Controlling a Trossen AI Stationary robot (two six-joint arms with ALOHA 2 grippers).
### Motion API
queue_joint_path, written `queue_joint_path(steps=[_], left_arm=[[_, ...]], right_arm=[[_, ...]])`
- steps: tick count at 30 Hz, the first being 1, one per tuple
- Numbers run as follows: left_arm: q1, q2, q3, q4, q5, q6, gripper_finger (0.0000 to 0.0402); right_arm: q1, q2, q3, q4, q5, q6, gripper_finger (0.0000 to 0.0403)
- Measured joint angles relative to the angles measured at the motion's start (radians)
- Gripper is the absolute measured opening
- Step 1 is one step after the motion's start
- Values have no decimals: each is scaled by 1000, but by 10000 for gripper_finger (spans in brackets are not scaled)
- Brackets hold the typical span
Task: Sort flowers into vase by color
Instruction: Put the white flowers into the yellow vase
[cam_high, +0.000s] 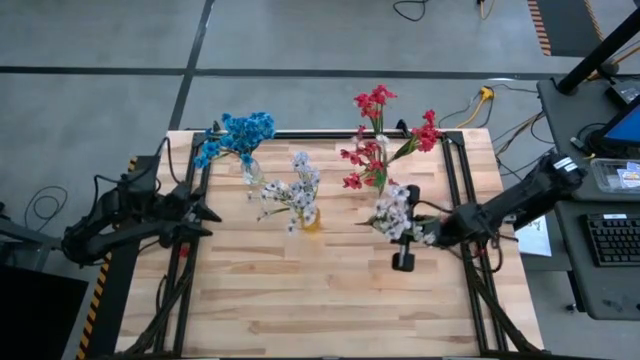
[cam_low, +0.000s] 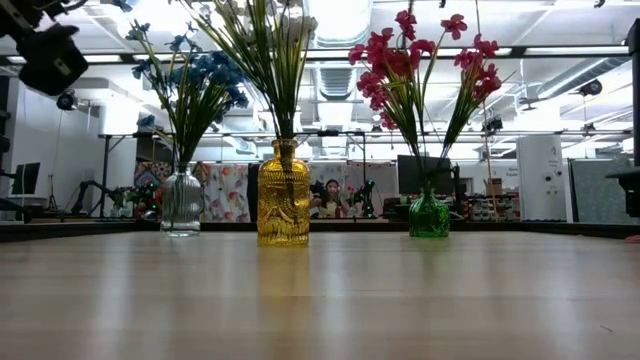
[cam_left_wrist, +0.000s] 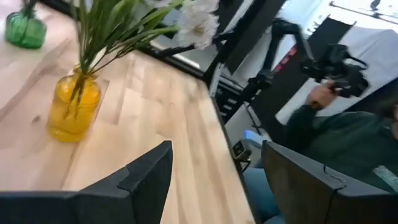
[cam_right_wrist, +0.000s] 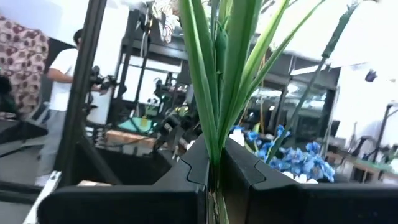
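High view: the right pincer (cam_high: 420, 232) grips a white flower sprig (cam_high: 393, 212) by its stems above the bench (cam_high: 300, 300), likely bound for the yellow vase (cam_high: 311, 219); left pincer (cam_high: 205, 215) waits open.

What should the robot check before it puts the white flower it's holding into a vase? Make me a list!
1. Right hand shut tight on the white flower sprig: ok, the green stems sit pinched between its fingers.
2. Yellow vase standing upright: ok.
3. Yellow vase already holds white flowers, so the colour matches: ok.
4. Blue flowers in the clear vase and red flowers in the green vase, not mixed: ok.
5. Left hand out of the way: ok, it is open at the table's left edge, holding nothing.
6. Room in the yellow vase's neck for one more stem: cannot tell.
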Motion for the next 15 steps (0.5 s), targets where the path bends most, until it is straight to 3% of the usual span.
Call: queue_joint_path(steps=[11, 15], left_arm=[[0, -20, -1, -23, -24, 26, 235], [0, -20, -1, -24, -50, 26, 235]], right_arm=[[-91, 360, 0, 594, -66, -75, 18], [-145, 439, 38, 637, -81, 5, 18]])
